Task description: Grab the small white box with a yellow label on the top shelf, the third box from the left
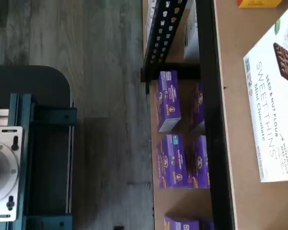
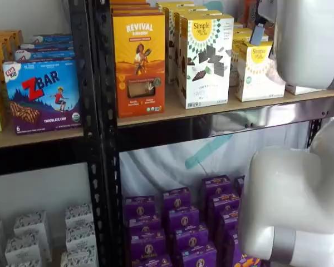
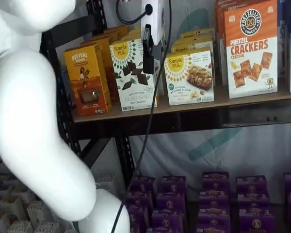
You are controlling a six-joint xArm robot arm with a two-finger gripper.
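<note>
**Gripper up at top shelf, small box just off to one side**

Near to far, as seen from the shelf cams:

The arm's big white links are closest to the lens in both shelf views and block a lot. Past them, the gripper (image 3: 148,60) is seen in a shelf view hanging from the top edge w/ a cable beside it. Only a dark finger side-on against the white body is made out, so whether it's open or closed can't be told. Nothing is seen held in it.

Behind that, the top shelf (image 3: 242,104) w/ its row of cartons. The gripper is lined up in front of the tall choc carton (image 3: 133,73), at about its right edge. The small box (image 3: 190,76) is stood upright just beside that carton, on the side toward the crackers carton (image 3: 251,48), more alike stacked behind it. In the other shelf view the same box (image 2: 258,72) is partly hidden by the arm.

So the key relation: target is judged to lie sideways from the fingers, toward the crackers, and lower than the tall carton's top. Box front faces out, long axis runs across the shelf. A sideways shift is prob needed before going in, otherwise the tall carton gets bumped.

Wrist cam shows that tall carton's front and purple boxes on the shelf below, no target.
</note>
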